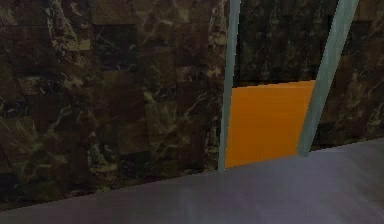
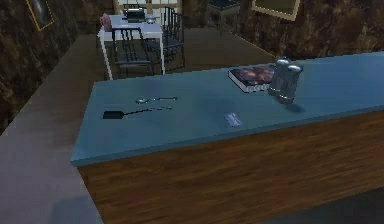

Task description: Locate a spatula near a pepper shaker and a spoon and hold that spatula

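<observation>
On a long teal countertop (image 2: 300, 115) in the arm side view, a dark spatula-like tool (image 2: 115, 114) lies toward the left end, its thin handle running to the right. Just beyond it lies a slim grey utensil (image 2: 157, 100) that may be a spoon. A small pale thing (image 2: 234, 119) rests farther right near the counter's front edge; I cannot make out what it is.
Two glass jars (image 2: 285, 80) and a flat reddish tray or book (image 2: 250, 77) sit on the counter's right part. A white table (image 2: 135, 30) with dark chairs (image 2: 130, 50) stands beyond. In the forward view, a dark marble wall (image 1: 110, 90) and an orange panel (image 1: 265, 125) stand close ahead.
</observation>
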### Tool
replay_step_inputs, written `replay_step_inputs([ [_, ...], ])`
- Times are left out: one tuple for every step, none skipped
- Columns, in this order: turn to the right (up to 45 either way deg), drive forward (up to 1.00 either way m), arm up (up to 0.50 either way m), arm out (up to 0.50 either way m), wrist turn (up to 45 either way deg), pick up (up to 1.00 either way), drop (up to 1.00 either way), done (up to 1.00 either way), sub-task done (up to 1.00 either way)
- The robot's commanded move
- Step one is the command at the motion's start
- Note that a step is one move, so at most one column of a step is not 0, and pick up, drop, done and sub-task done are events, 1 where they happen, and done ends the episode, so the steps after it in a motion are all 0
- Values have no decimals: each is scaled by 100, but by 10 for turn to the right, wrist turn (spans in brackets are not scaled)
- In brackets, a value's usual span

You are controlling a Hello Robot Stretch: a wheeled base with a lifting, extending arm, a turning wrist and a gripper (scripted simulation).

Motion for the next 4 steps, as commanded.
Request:
replay_step_inputs([
  [0,0,38,0,0,0,0,0,0],
  [0,0,0,50,0,0,0,0,0],
  [0,0,0,0,450,0,0,0,0],
  [0,0,0,0,450,0,0,0,0],
])
